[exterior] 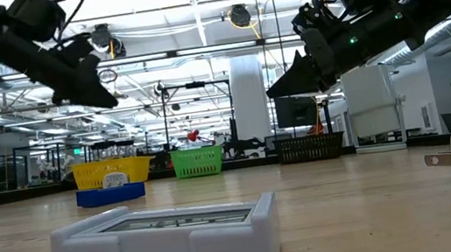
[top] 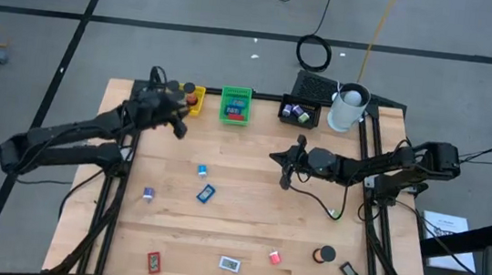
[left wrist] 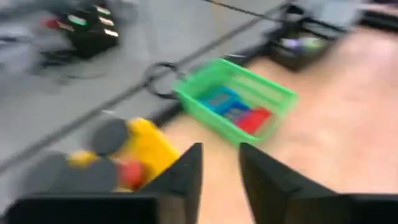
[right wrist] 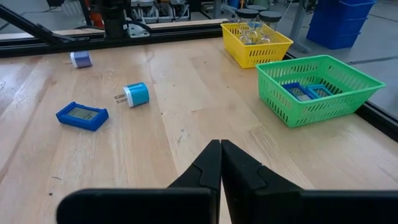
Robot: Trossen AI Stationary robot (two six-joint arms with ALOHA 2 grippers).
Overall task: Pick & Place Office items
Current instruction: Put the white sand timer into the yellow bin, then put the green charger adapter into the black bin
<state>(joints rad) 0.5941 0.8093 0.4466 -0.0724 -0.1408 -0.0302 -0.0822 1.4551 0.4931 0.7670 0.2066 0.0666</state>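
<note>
When taken from above, shows the left gripper (top: 177, 126) just beside the yellow tray (top: 193, 101) at upper left, placed as for a drop-off, and the right gripper (top: 285, 174) waiting at centre right; leaves most office items (top: 206, 192) strewn across the lower half. From table level, puts both grippers high, clear of the white piece (exterior: 166, 236) in the foreground. Past the left wrist, reveals fingers (left wrist: 186, 180) narrowly parted, pinching nothing, with dark round shapes (left wrist: 109, 137) at that tray too blurred to place. Past the right wrist, finds fingers (right wrist: 208, 168) pressed together, empty, facing the blue flat piece (right wrist: 82, 116) at left, probably a coming pick.
</note>
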